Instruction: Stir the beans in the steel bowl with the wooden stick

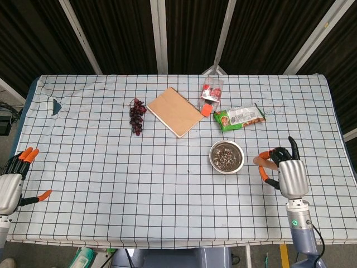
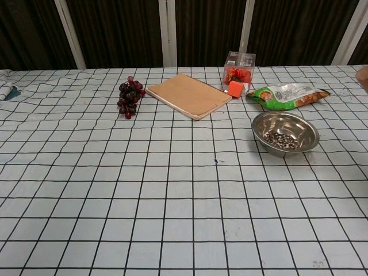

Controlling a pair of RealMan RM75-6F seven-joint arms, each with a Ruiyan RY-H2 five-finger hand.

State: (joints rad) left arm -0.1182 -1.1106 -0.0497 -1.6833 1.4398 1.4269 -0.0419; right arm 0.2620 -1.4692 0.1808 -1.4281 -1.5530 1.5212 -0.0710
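A: R hand?
B: Clenched round the wooden stick; fingers curl over it, orange tips showing. It's off to the right of the steel bowl, apart from it, above the desk. Only the stick's end pokes out on the bowl side in head view. Chest view catches just a sliver at the right edge, can't tell more there.

A: Bowl + beans?
B: Bowl sits on the checked cloth, right of centre. Beans lie in the bottom, nothing in w/ them.

A: L hand?
B: Down at the near left edge of the desk, holding nothing, fingers spread, orange tips apart.

A: Other stuff?
B: Green snack bag just behind the bowl, clear box w/ red contents further back, brown notebook left of that, grapes left again.
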